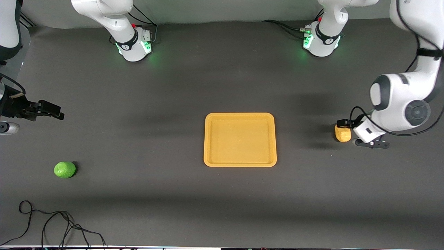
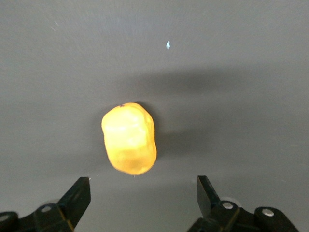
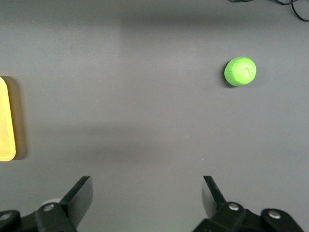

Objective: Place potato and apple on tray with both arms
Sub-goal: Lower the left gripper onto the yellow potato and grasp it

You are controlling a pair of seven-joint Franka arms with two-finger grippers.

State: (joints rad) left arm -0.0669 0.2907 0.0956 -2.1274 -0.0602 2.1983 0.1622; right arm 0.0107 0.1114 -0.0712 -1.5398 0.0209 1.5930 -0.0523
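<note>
The yellow-tan potato (image 1: pixel 342 134) lies on the dark table toward the left arm's end, beside the orange-yellow tray (image 1: pixel 240 162), which has nothing in it. My left gripper (image 1: pixel 348 125) is right over the potato. In the left wrist view it (image 2: pixel 143 195) is open, and the potato (image 2: pixel 129 138) lies just ahead of the fingertips, not between them. The bright green apple (image 1: pixel 65 169) lies toward the right arm's end, nearer the front camera. My right gripper (image 1: pixel 52 110) is open and empty above the table; its wrist view (image 3: pixel 145 193) shows the apple (image 3: pixel 240 71) well ahead and the tray's edge (image 3: pixel 6 121).
A black cable (image 1: pixel 52 222) loops on the table near its front edge, nearer the front camera than the apple. The two arm bases (image 1: pixel 135 43) (image 1: pixel 321 40) stand along the table's back edge.
</note>
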